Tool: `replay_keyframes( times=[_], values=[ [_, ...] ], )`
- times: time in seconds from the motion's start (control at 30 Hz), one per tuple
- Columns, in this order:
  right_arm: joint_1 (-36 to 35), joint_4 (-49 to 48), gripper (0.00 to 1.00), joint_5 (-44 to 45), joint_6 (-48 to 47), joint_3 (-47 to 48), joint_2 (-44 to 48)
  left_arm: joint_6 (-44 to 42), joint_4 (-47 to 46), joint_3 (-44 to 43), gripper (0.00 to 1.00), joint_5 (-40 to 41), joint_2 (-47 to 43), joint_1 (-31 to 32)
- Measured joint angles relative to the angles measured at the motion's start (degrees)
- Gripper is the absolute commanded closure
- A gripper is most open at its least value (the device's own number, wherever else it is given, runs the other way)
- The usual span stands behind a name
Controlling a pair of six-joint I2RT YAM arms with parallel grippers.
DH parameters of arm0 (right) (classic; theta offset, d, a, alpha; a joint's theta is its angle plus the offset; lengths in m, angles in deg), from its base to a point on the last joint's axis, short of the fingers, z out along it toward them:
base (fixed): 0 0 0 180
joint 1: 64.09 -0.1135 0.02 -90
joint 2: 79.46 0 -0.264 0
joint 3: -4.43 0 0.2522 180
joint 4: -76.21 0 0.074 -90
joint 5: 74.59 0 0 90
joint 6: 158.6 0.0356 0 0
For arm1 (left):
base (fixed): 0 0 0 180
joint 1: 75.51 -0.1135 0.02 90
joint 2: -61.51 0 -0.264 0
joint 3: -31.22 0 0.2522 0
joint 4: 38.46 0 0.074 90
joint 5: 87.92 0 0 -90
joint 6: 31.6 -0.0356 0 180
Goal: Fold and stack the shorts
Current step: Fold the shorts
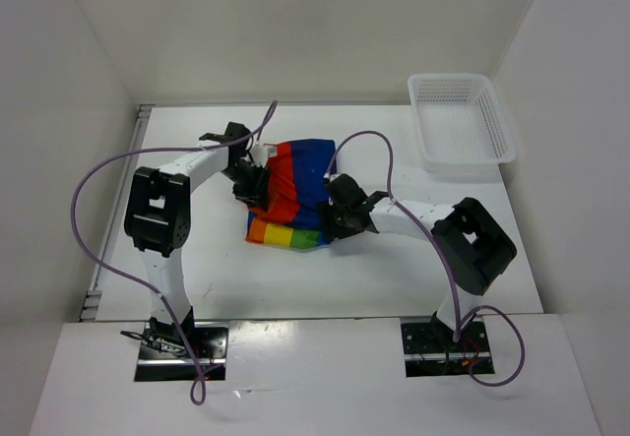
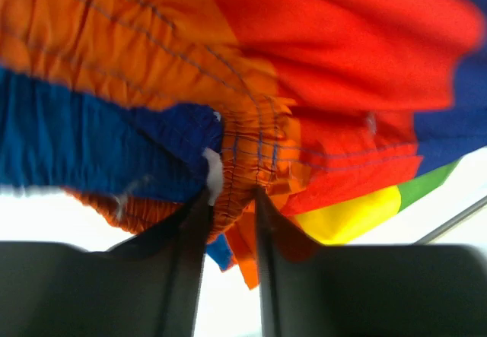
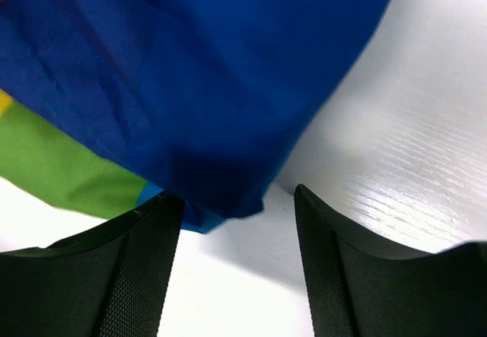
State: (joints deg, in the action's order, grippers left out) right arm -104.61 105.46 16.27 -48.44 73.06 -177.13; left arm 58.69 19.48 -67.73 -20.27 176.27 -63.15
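Note:
The rainbow-striped shorts (image 1: 295,192) lie bunched on the white table between my two arms. My left gripper (image 1: 258,184) is at their left side. In the left wrist view its fingers (image 2: 230,196) pinch the gathered orange waistband, and the shorts (image 2: 319,55) lie on the white table. My right gripper (image 1: 337,216) is at the lower right corner of the cloth. It stands open (image 3: 236,197) low over the table, with a blue corner of the shorts (image 3: 190,71) reaching in beside its left finger (image 3: 144,268).
A white plastic mesh basket (image 1: 463,164) stands at the back right corner of the table. White walls close the table at the left, back and right. Purple cables loop over both arms.

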Motion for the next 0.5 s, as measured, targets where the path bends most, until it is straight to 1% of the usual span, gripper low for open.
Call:
replay_keyframes(
  times=[0.03,0.07,0.13,0.17,0.33,0.37,0.43,0.47,0.5],
  values=[
    [0.0,0.0,0.37,-0.1,0.0,0.0,0.0,-0.1,-0.2,0.8,0.73,0.1,0.0,0.2],
    [0.0,0.0,0.40,-0.2,0.0,0.0,-0.1,-0.1,-0.3,1.7,0.87,0.1,0.0,0.3],
    [0.0,-0.1,0.46,-0.3,0.0,0.0,-0.2,0.0,0.2,3.3,0.99,0.0,0.0,0.4],
    [0.0,-0.2,0.54,-0.3,0.1,0.0,-0.3,0.1,0.3,3.8,1.00,-0.2,0.0,0.3],
    [0.0,-0.3,0.65,-0.9,0.5,0.0,-0.5,0.1,1.3,3.9,1.00,-2.3,-1.6,-2.0],
    [0.0,-0.3,0.75,-0.9,0.5,0.0,-0.6,0.0,1.7,3.7,1.00,-2.8,-2.9,-2.9],
    [0.0,-0.3,0.86,-1.1,0.7,0.0,-0.7,0.0,2.3,2.5,1.00,-3.7,-5.9,-4.1],
    [0.0,-0.5,0.98,-1.0,1.1,0.0,-0.9,0.1,2.5,1.7,1.00,-4.3,-7.4,-4.7],
    [0.0,-0.5,1.00,-1.0,1.1,0.0,-0.9,0.1,2.5,1.1,1.00,-5.0,-8.7,-4.9]
  ],
)
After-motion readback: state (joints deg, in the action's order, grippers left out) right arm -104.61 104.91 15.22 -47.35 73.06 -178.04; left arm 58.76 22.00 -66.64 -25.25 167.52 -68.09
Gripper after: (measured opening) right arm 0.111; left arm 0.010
